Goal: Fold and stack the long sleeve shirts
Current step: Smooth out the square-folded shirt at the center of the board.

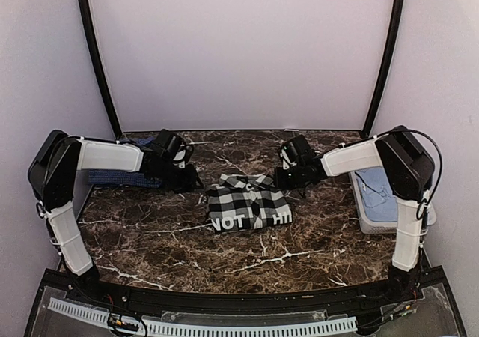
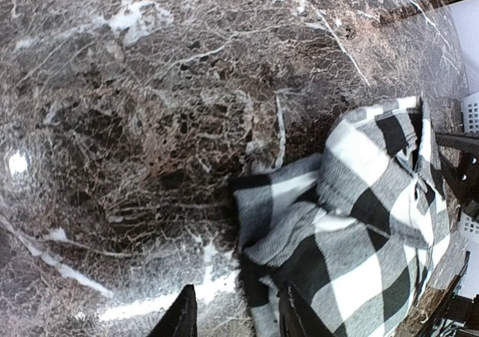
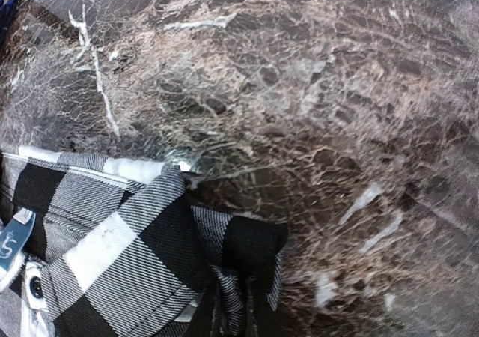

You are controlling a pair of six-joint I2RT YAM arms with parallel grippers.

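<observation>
The black-and-white checked shirt lies folded into a small rectangle at the table's centre. My left gripper sits at its left edge. In the left wrist view that gripper is open, and the shirt's edge lies loose beside the right fingertip. My right gripper is at the shirt's far right corner. In the right wrist view it is shut on a fold of the checked cloth. The dark blue shirt lies at far left, partly hidden under my left arm.
A white slotted basket stands at the right edge with light blue cloth in it, close beside the right arm. The brown marble table ends at a black rim in front, and pale walls enclose the back and sides.
</observation>
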